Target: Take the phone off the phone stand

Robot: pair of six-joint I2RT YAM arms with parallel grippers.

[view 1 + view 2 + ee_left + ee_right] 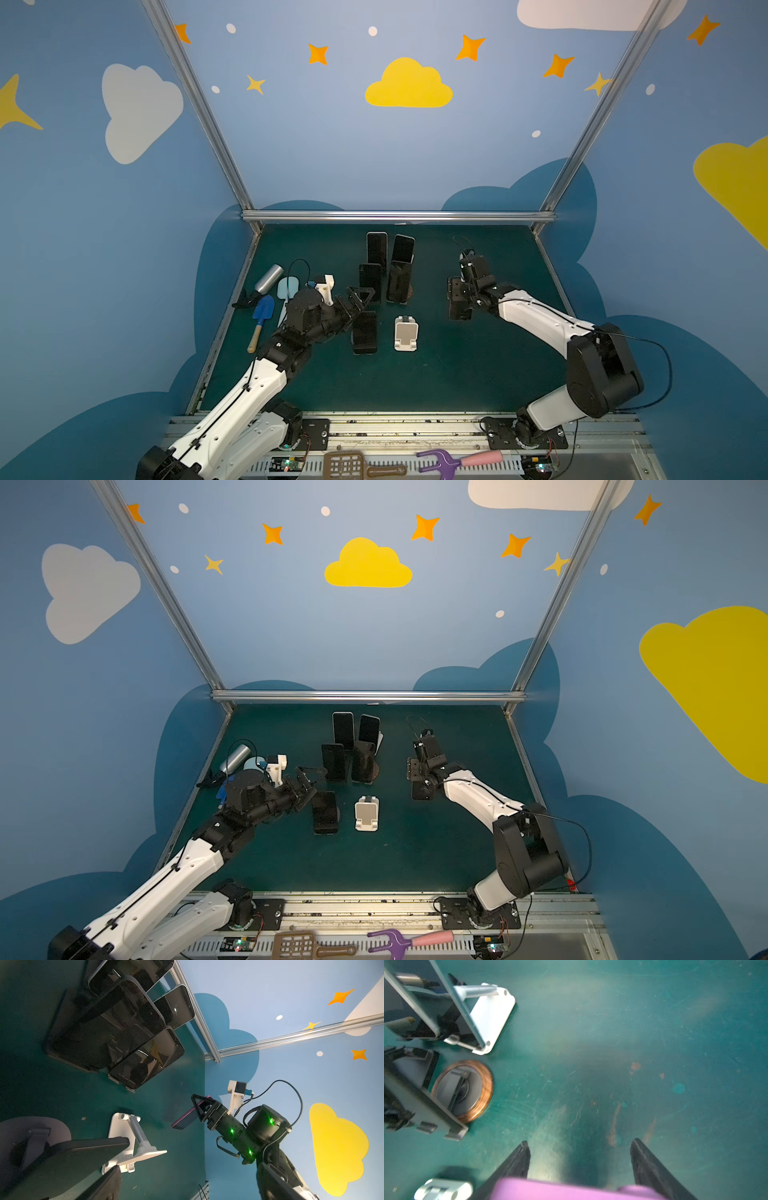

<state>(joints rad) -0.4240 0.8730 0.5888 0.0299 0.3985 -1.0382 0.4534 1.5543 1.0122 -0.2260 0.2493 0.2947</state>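
Both top views sit high at the base end, looking down and forward over the table [478,374]. Left wrist cam's low, facing sideways toward the right gripper [196,1105] and its purple phone [185,1122]. Right wrist cam looks nearly straight down, close; blurry, but probably shares the empty white stand [120,1126].

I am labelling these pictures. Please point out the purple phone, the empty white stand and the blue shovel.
purple phone [184,1121]: left wrist view, on its free end.
empty white stand [406,332]: in a top view, on its back plate.
blue shovel [264,308]: in a top view, on its blade.
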